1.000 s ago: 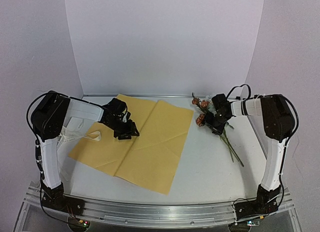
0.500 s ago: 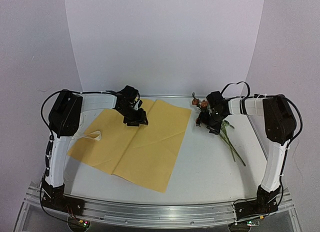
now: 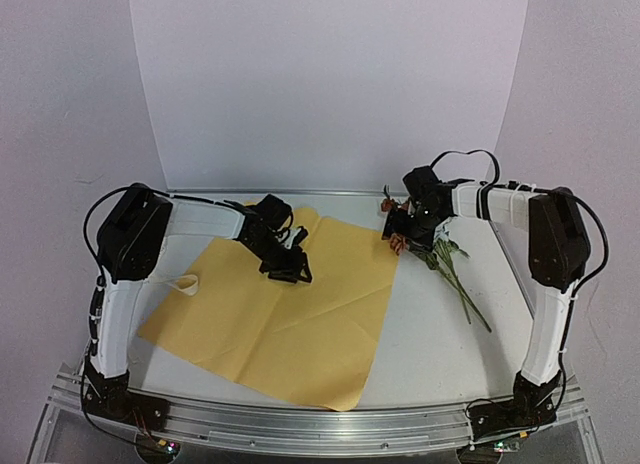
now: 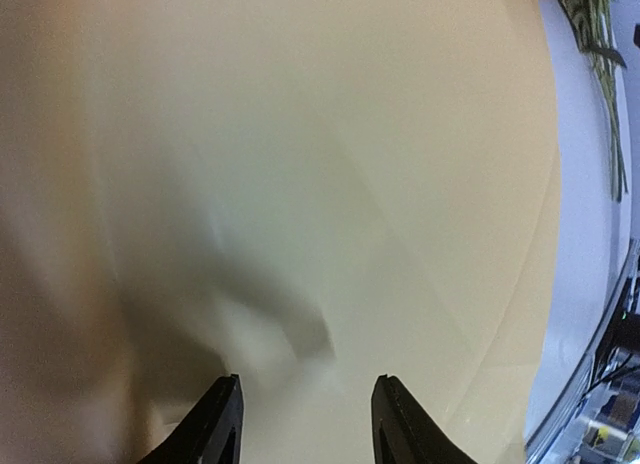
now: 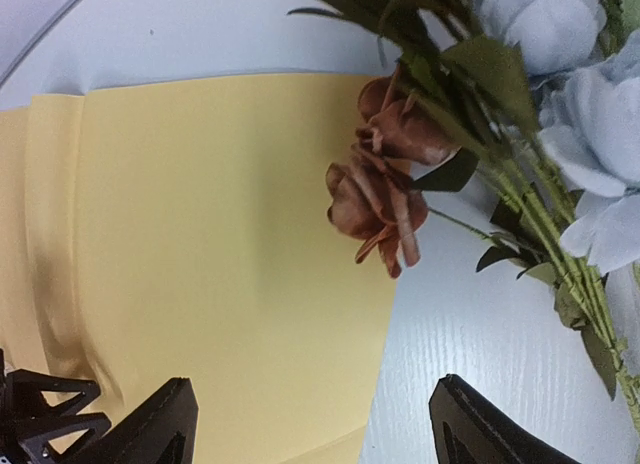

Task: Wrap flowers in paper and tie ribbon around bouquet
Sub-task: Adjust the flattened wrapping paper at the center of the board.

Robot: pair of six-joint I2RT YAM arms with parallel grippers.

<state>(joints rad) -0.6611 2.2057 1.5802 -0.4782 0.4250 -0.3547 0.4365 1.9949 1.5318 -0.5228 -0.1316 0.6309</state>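
Observation:
The paper [image 3: 300,334] lies flat on the white table, yellow-tan face up. My left gripper [image 3: 292,272] is low over its far middle. In the left wrist view the jaws [image 4: 305,394] stand apart with only bare paper [image 4: 300,184] under them. The flowers [image 3: 445,256] lie at the right, stems trailing toward the front. My right gripper [image 3: 397,227] hovers open by the blossoms, holding nothing. In the right wrist view the orange blossoms [image 5: 385,189] overlap the edge of the paper [image 5: 220,234]. A loop of the ribbon [image 3: 185,282] shows at the paper's left edge.
White backdrop walls close the table on the left, back and right. An aluminium rail [image 3: 320,424] with both arm bases runs along the front edge. Bare table [image 3: 430,354] lies between the paper and the stems. Green stems [image 4: 600,44] show at the left wrist view's top right.
My left gripper has moved right and nearer across the paper, and the sheet has shifted right and toward the front. My right gripper has moved left and farther back to the blossoms.

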